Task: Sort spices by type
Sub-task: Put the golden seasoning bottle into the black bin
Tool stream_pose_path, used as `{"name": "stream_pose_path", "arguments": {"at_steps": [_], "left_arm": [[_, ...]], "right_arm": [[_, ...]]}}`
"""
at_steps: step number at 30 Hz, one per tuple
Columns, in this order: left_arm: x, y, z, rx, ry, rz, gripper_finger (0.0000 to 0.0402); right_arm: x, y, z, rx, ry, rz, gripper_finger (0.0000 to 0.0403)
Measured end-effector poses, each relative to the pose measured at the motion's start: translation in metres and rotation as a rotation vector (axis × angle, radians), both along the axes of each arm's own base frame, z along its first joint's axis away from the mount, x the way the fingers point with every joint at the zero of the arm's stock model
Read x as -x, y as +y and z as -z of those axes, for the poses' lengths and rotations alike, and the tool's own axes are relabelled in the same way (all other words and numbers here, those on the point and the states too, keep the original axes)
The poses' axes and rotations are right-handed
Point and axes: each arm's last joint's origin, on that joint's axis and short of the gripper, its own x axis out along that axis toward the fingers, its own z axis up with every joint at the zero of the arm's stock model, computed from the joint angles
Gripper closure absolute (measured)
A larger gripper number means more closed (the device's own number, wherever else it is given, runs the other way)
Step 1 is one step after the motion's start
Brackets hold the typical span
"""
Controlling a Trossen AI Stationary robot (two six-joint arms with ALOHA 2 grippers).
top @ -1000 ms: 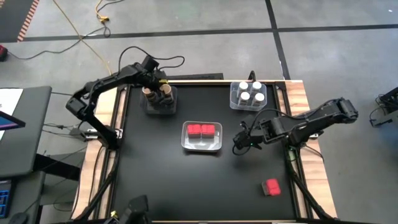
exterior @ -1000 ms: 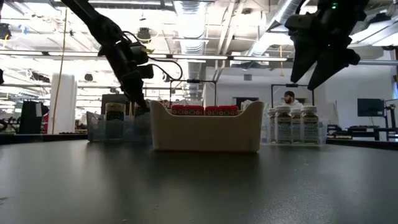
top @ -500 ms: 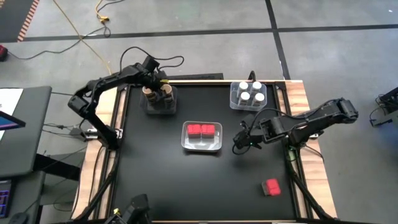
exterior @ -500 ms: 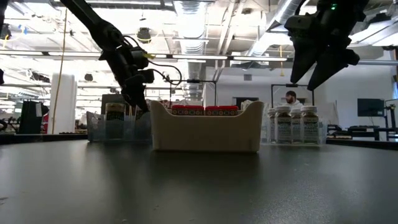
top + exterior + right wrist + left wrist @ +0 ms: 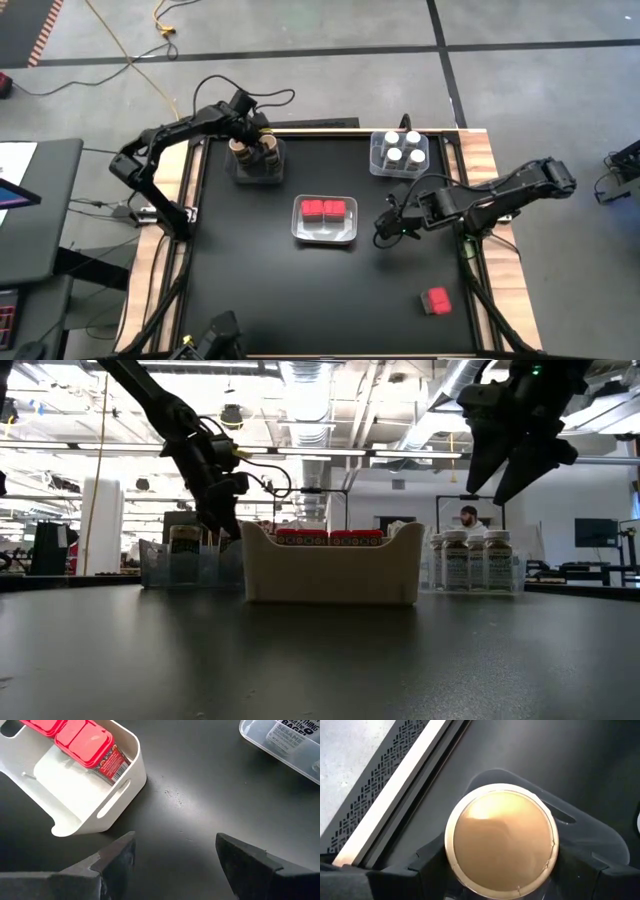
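Note:
Two brown-topped jars [image 5: 240,150] stand in a clear tray [image 5: 255,172] at the back left. My left gripper [image 5: 260,135] is shut on the right one [image 5: 502,840], coming down from the far side. Two red blocks [image 5: 325,209] lie in the white tray [image 5: 325,236] at mid table. A third red block [image 5: 436,301] lies on the table near the right front. Several white-lidded jars [image 5: 400,150] fill a clear tray at the back right. My right gripper [image 5: 382,232] hangs open above bare table, right of the white tray. My left gripper pinches the brown-topped jar between its two fingers [image 5: 427,866], on opposite sides just under the lid's rim [image 5: 450,862]. The fingers slant down from the table's far side. The jar stands upright inside the clear tray; whether its base rests there is hidden.
A wooden rail [image 5: 300,127] runs along the table's far edge, right behind the left gripper. Black table top [image 5: 300,290] lies open in front of the white tray. A person [image 5: 465,517] shows far off in the room behind.
My left gripper has rolled a little about its own pointing line while staying on the brown-topped jar; the jar has stayed in the clear tray.

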Motion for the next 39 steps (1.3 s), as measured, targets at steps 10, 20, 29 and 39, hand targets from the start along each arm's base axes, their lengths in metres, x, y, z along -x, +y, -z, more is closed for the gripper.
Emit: {"name": "stream_pose_path", "arguments": {"at_steps": [10,20,29,39], "left_arm": [[0.0,-0.001,0.001,0.003,0.008,0.003,0.0112],[0.006,-0.004,0.006,-0.015,0.139,0.014,0.0064],[0.006,-0.004,0.005,-0.022,0.132,0.014,0.0059],[0.006,-0.003,-0.011,0.016,0.146,-0.007,0.0058]], "right_arm": [[-0.003,0.001,-0.001,-0.011,-0.038,-0.001,0.0102],[-0.004,0.001,-0.002,-0.012,-0.044,-0.001,0.0102],[-0.004,0.001,-0.002,-0.012,-0.044,-0.001,0.0102],[-0.005,0.001,-0.002,-0.014,-0.052,-0.001,0.0102]]}}
